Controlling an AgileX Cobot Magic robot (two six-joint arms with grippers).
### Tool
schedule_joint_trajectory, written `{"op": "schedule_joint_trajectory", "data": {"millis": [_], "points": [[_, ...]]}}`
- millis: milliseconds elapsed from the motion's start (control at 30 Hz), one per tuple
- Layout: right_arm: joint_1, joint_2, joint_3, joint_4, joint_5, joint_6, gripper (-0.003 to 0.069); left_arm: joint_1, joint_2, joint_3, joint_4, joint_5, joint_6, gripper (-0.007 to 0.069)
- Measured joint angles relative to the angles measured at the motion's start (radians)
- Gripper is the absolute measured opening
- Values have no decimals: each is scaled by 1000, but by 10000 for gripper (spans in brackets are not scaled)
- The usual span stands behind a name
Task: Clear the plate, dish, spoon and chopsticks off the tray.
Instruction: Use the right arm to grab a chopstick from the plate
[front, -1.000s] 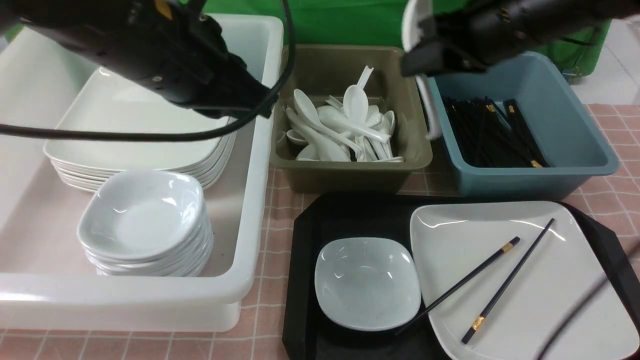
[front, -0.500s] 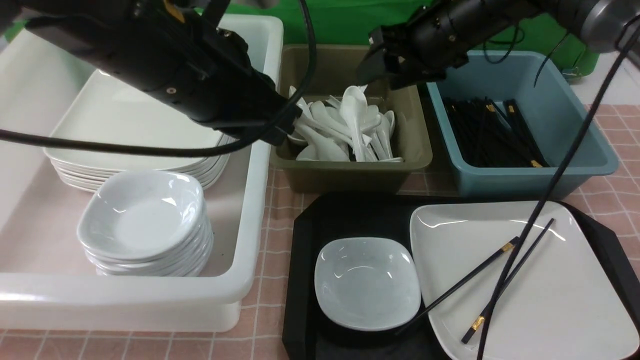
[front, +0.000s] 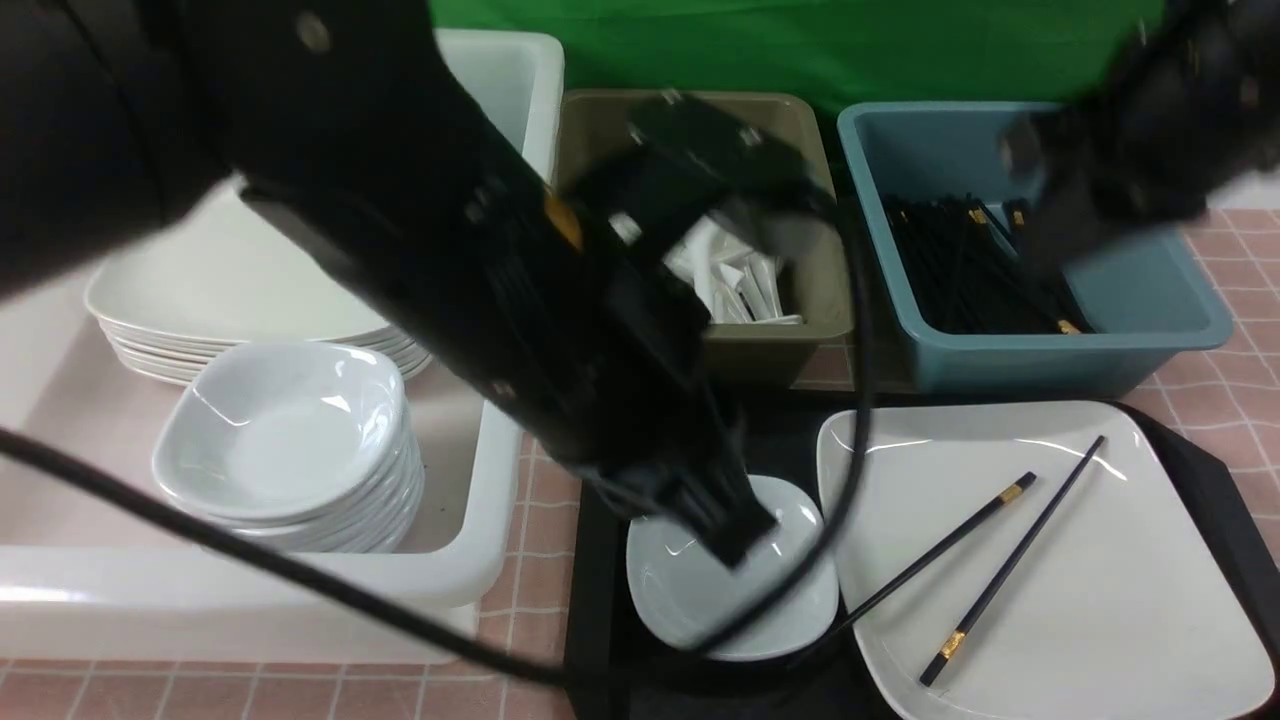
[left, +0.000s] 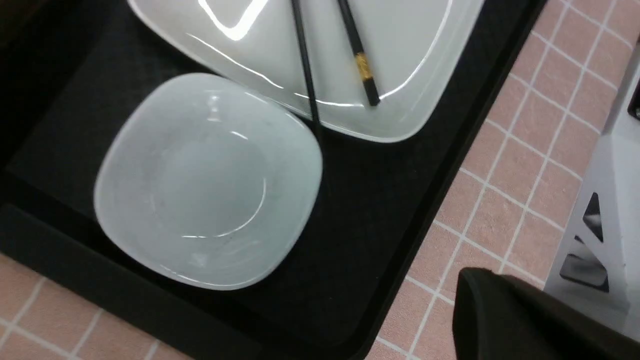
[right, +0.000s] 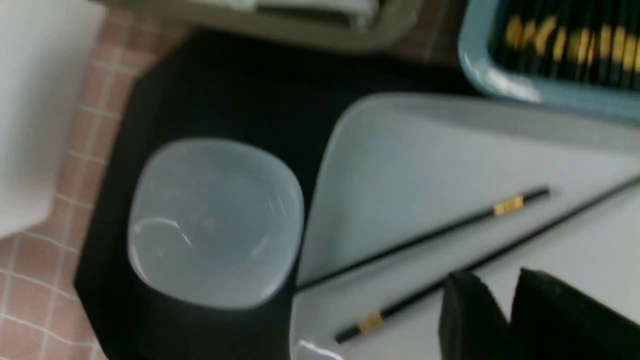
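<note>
**Dish, plate and chopsticks on the tray; both arms blurred above**

Nearest, on the pink checked cloth (front: 540, 600), lies the tray (front: 592, 620); the dish (front: 690, 600) sits on its near-left part, empty, just beside the plate (front: 1100, 600), which fills the tray's right side; the chopsticks (front: 1000, 570) lie slantwise on the plate, apart from each other, thick ends pointing opposite ways; the thin end of the left stick runs off the plate's left edge and ends just beside the dish.

The left gripper (front: 735, 530) hangs over the far side of the dish; the left wrist view shows the dish whole, with only one dark finger at the frame's edge, but that pincer stands shut.

To the left stands a white tub (front: 480, 560) with a stack of dishes (front: 290, 440) near and a stack of plates (front: 250, 300) farther back.

Beyond the tray, the olive-brown bin (front: 770, 345) holds white spoons (front: 740, 285), half hidden by the left arm; right of it the blue bin (front: 1050, 360) holds black sticks (front: 960, 270).

The right gripper (right: 500, 290) hangs blurred above the plate; its fingers stand narrow, a thin slit between them, holding nothing.
</note>
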Motion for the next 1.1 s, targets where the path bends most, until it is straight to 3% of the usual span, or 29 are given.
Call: {"op": "schedule_joint_trajectory", "data": {"millis": [233,400,800,967,1100], "points": [[2,37,328,-12,-86,204,568,-39,0,62,43,-70,-24,-3],[2,109,369,-12,-150,237,613,-41,0,66,64,-93,-38,-3],[2,243,369,-13,-257,277,570,-41,0,66,74,-96,-58,-3],[2,244,369,-13,-256,277,392,-41,0,66,77,-96,-61,-3],[2,244,369,-12,-245,266,145,-42,0,66,78,-96,-66,-3]]}}
